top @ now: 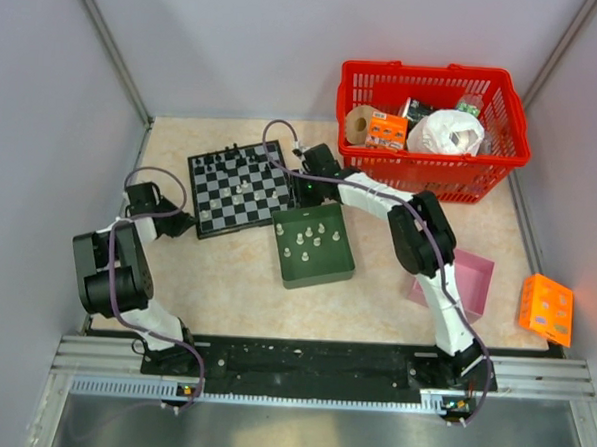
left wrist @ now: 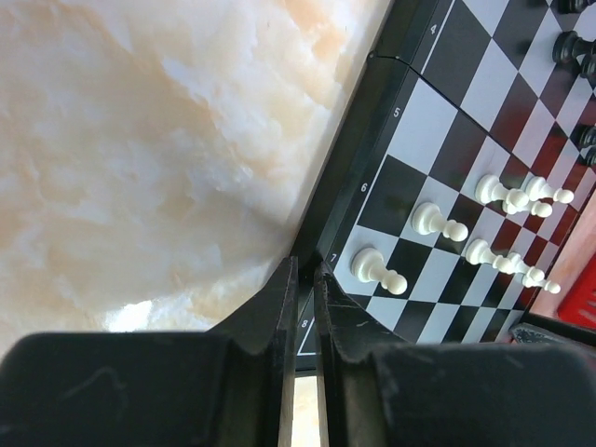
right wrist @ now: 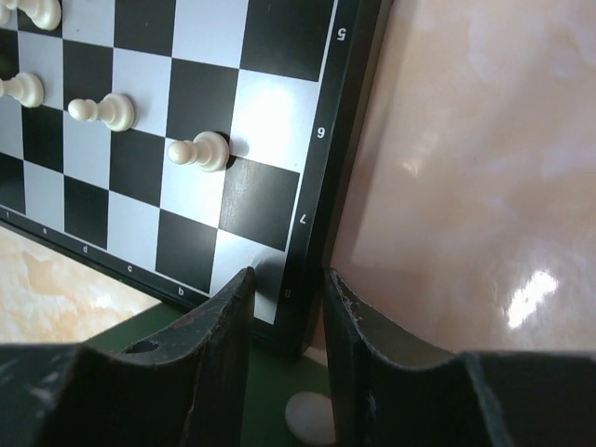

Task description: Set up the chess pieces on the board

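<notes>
Two grippers sit at the board (top: 215, 215), on opposite sides. The left gripper (left wrist: 305, 270) has its fingers almost together with only a thin slit, tips at the rim by rows 7–8; hold on rim not determinable. The right gripper (right wrist: 289, 279) has jaws part shut astride the rim, likely gripping it, at the row-8 corner. The nearest white pawn (right wrist: 200, 152) stands on the board, apart from the tips. Spare pieces (top: 309, 239) lie in the tray (top: 321, 270).

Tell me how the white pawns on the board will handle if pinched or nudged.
Probably light: each pawn is a small piece. Likely tippy: slim body on a small base. Knocked over, its round form may roll on the glossy board.
</notes>
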`<act>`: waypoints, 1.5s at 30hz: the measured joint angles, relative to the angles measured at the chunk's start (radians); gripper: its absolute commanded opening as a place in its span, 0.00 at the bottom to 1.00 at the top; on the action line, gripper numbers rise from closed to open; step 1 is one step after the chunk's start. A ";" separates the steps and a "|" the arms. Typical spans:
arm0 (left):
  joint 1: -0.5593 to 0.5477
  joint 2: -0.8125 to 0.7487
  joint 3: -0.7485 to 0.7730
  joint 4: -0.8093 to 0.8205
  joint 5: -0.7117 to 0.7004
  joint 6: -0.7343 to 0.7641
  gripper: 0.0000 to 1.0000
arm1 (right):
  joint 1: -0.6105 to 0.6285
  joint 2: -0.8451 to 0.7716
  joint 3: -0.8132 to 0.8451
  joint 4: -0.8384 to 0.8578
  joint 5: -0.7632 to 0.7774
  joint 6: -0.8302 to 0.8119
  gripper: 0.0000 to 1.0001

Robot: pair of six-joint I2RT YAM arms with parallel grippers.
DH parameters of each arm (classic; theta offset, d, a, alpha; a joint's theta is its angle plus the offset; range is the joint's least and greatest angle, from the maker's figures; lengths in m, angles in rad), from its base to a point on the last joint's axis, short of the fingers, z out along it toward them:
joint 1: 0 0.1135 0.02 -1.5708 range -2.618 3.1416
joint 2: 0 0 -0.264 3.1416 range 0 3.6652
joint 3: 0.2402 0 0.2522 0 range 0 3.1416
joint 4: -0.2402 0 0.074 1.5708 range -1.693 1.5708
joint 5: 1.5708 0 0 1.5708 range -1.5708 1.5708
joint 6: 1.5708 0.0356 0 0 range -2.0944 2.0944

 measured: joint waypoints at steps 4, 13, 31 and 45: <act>-0.022 -0.032 -0.047 0.029 -0.005 -0.016 0.13 | 0.005 -0.063 -0.091 0.000 0.018 -0.010 0.34; -0.092 -0.182 -0.197 0.055 -0.056 -0.045 0.13 | 0.017 -0.182 -0.257 -0.008 0.048 -0.030 0.34; -0.267 -0.466 -0.389 -0.024 -0.192 -0.143 0.14 | 0.055 -0.401 -0.541 -0.032 0.108 -0.060 0.34; -0.309 -0.650 -0.441 -0.222 -0.214 -0.161 0.44 | 0.107 -0.420 -0.480 -0.140 0.143 -0.115 0.54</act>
